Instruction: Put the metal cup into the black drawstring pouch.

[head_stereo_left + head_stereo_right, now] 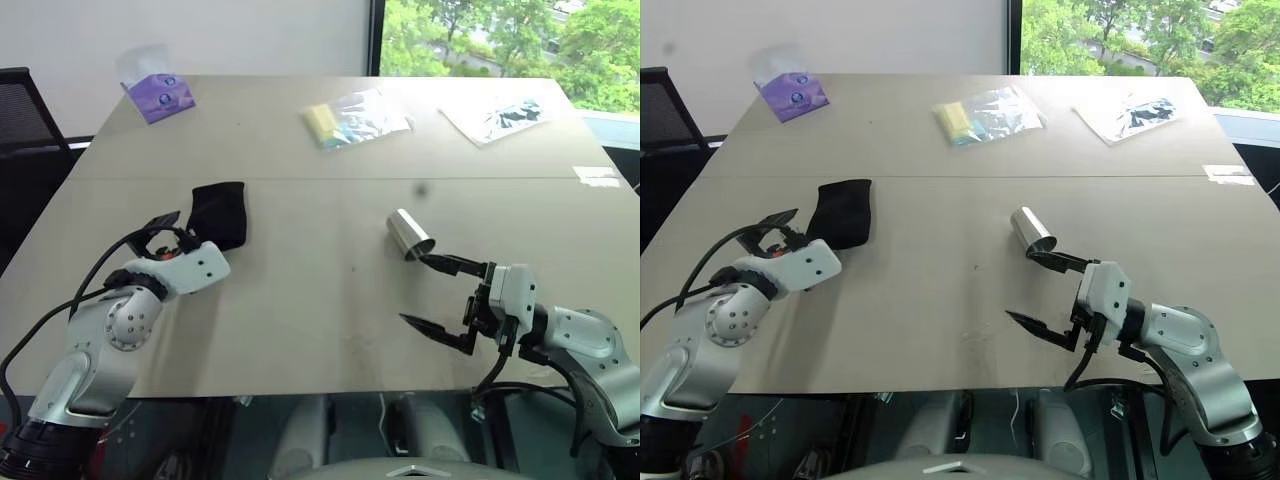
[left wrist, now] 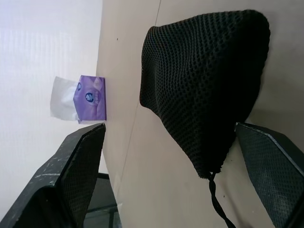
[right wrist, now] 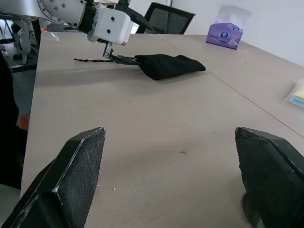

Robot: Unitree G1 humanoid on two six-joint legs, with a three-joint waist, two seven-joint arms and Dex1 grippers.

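Metal cup point(image 1: 408, 234) lying on the table point(image 1: 320, 300) right of black drawstring pouch point(image 1: 220, 213), left gripper point(image 1: 165, 232) hovering spread beside pouch, right gripper point(image 1: 440, 295) gaping empty near cup

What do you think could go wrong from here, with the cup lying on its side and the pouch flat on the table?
1. The small shiny steel cup lies tipped on the pale wooden table; the open right pincer has one fingertip close by its rim, so a nudge might roll it away.
2. The soft black mesh drawstring pouch lies flat with its mouth gathered, so the open left pincer may pinch both layers shut.
3. The thin black cord trails toward that pincer and could snag.
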